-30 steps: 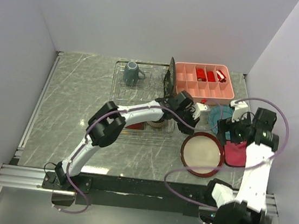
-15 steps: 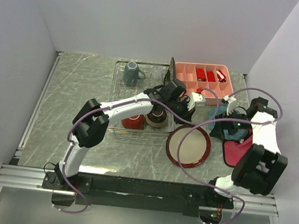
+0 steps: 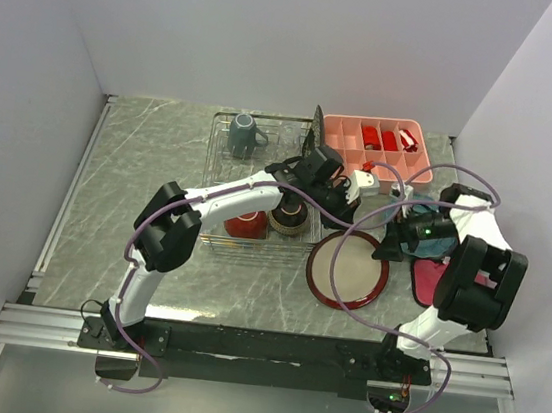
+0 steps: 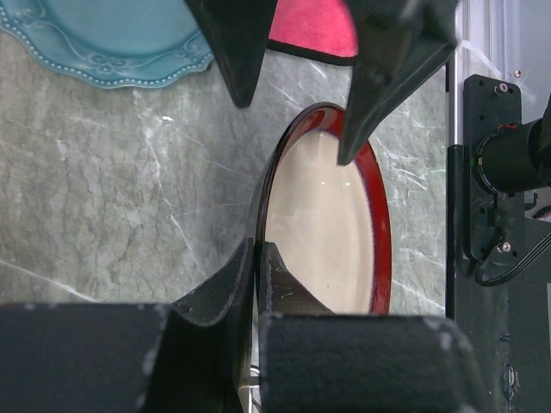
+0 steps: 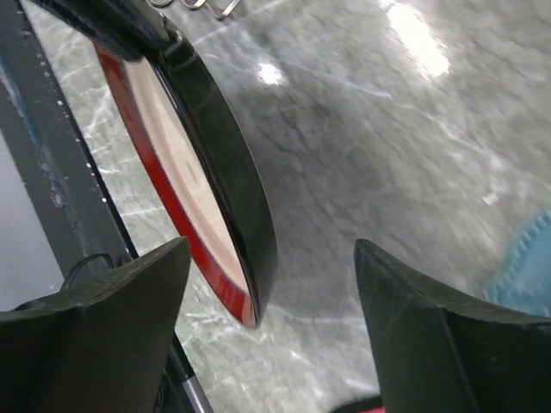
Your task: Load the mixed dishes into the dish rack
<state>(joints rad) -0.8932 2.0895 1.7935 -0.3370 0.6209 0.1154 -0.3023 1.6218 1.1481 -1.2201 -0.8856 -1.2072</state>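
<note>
- Two tools meet at the red-rimmed cream round plate [image 4: 323, 232], tilted cream-face-up over the tabletop [image 3: 128, 178] just right of the dish rack [image 3: 274, 141].
- Your left tool [image 4: 256, 254] is clamped on its rim.
- Your right tool [image 5: 271, 247] gapes wide beside it, empty.

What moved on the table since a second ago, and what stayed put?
The red-rimmed plate moved left, toward the dish rack; the left gripper pinches its rim. The right gripper swung in to the plate's right edge, open. The mug, the red bowl and the pink tray stayed put.
</note>
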